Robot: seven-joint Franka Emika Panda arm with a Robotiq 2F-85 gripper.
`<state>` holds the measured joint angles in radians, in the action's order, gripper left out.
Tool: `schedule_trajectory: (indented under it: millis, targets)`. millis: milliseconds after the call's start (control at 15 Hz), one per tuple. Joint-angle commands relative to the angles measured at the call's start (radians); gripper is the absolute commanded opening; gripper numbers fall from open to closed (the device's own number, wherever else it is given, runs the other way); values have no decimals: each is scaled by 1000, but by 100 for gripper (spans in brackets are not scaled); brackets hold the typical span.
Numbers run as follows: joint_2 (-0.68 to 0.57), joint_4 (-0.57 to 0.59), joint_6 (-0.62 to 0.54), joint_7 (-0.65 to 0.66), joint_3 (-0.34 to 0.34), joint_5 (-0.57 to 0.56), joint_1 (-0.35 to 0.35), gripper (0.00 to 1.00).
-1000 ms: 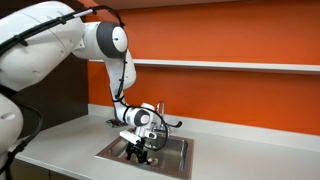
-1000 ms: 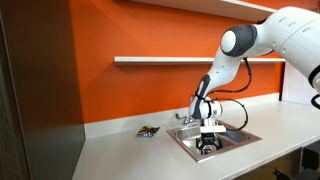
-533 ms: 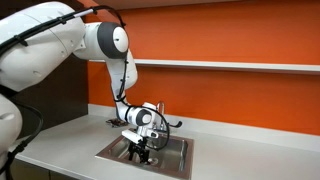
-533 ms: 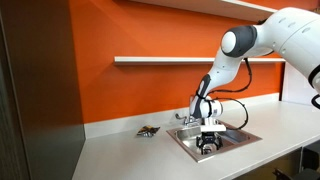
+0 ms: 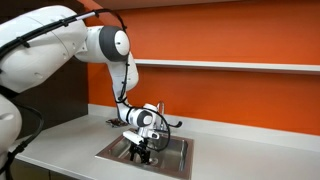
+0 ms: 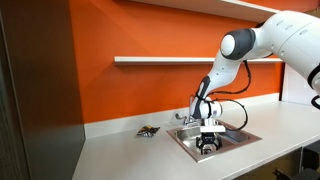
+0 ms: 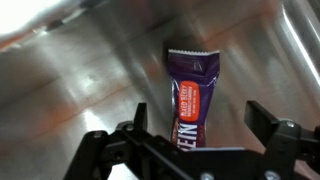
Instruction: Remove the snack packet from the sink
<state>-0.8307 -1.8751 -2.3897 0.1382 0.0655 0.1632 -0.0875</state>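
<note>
The black two-finger gripper (image 7: 198, 128) is hanging low inside the stainless-steel sink (image 7: 70, 70), jaws spread wide and straddling the purple-and-orange foil snack packet (image 7: 192, 90), which is lying flat on the sink's floor, seemingly lined up for a pinch.

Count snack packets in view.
1 for sure: purple packet in the sink, between the open jaws. Small dark item on the counter could be another; too small to tell.
</note>
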Motion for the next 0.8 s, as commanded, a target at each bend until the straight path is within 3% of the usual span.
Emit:
schedule_trajectory:
  millis: [0,67,200,667,733]
  targets:
    - [-21,36,8,12,-5,16,-15,100]
    - [-25,41,8,11,-5,17,-16,75]
    - [-31,49,7,9,-7,17,-19,66]
    - [-56,75,7,0,-16,23,-26,9]
    - [-59,79,9,-2,-17,25,-26,5]
